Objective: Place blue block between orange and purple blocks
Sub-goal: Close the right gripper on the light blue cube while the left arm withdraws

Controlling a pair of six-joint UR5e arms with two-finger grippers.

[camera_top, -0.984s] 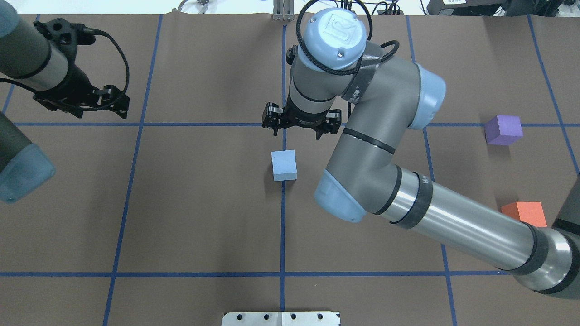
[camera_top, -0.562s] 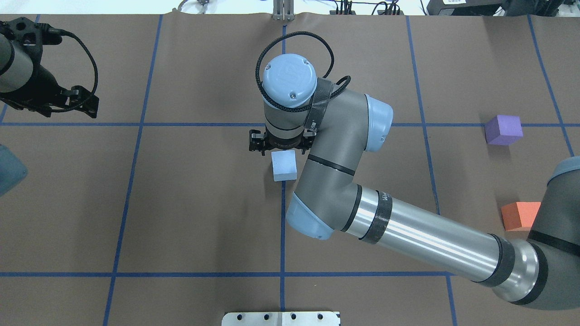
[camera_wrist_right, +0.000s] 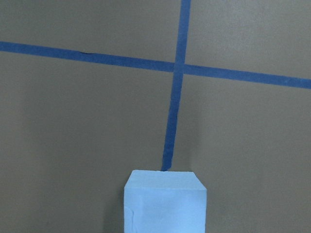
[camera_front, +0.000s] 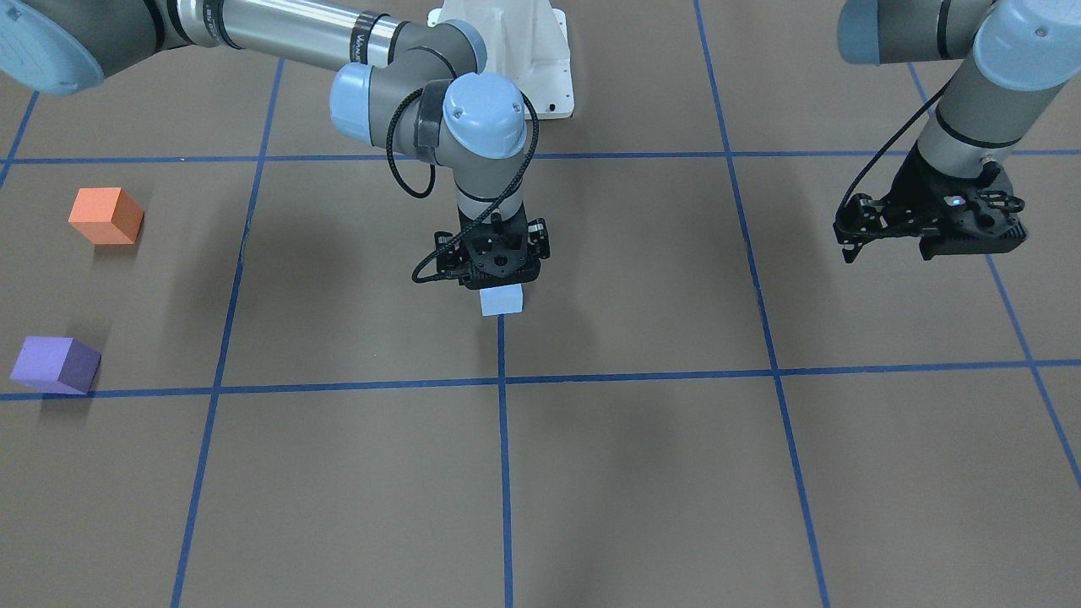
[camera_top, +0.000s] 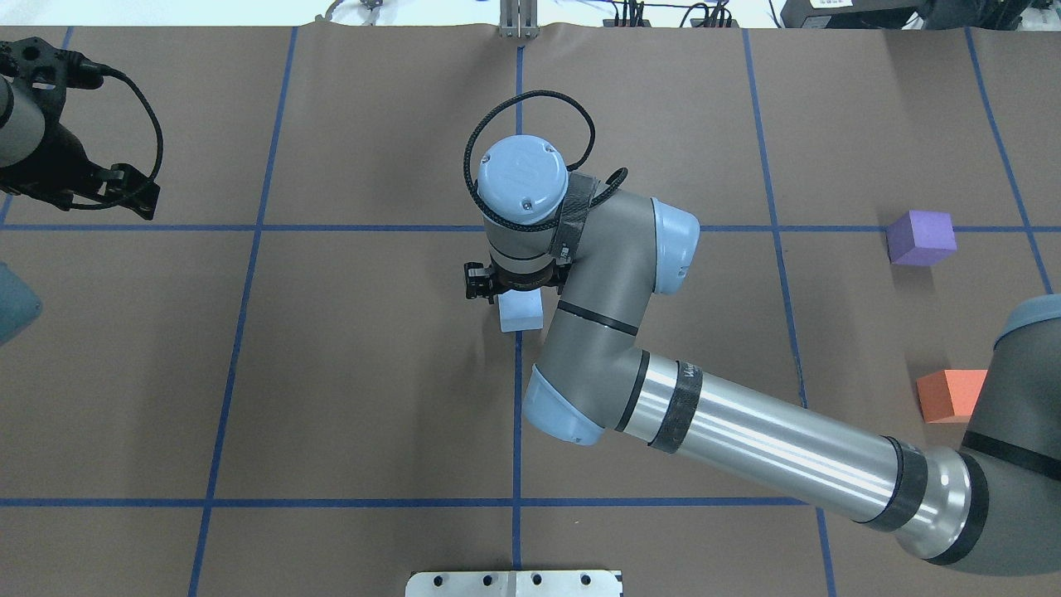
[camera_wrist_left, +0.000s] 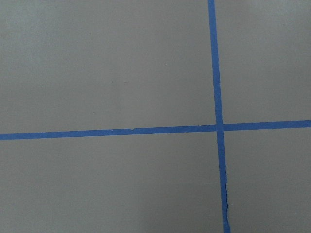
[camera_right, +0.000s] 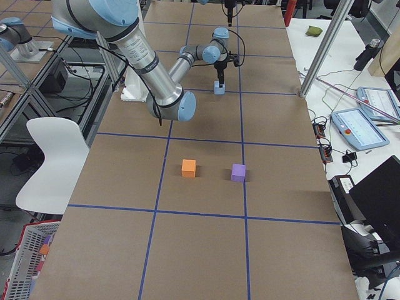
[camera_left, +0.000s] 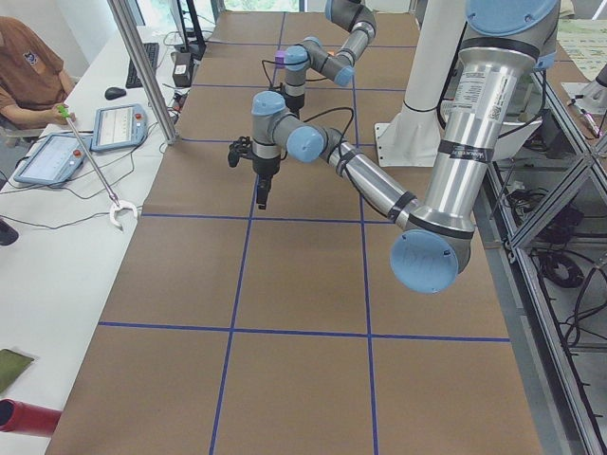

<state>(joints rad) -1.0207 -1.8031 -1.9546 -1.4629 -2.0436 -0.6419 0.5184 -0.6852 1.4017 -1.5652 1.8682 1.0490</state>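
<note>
Moved since a second ago: right gripper [camera_front: 500, 285] has come from beyond the blue block [camera_front: 502, 302] to directly over it, and its wrist now hides the block's far half from overhead. Left gripper [camera_front: 851, 239] has drawn back toward its own table edge. The block itself has not shifted.

Right gripper: you see it pointing straight down, its black body right over the block's top. Its jaws are spread wide, not gripping. The wrist camera shows only the block, at bottom centre.

Left gripper: raised above bare table [camera_front: 642, 473], touching nothing. Its jaws stand wide open.

Blue block: you find it flat on the table on the centre tape line [camera_front: 504, 439], between two cross lines.

Orange block [camera_front: 105, 216] and purple block [camera_front: 55, 365]: both far out on the robot's right, well apart from the blue block. Purple sits against a cross line; orange is nearer the robot. A bare gap lies between them.

Room: you have open brown surface from the centre line out to that pair.
</note>
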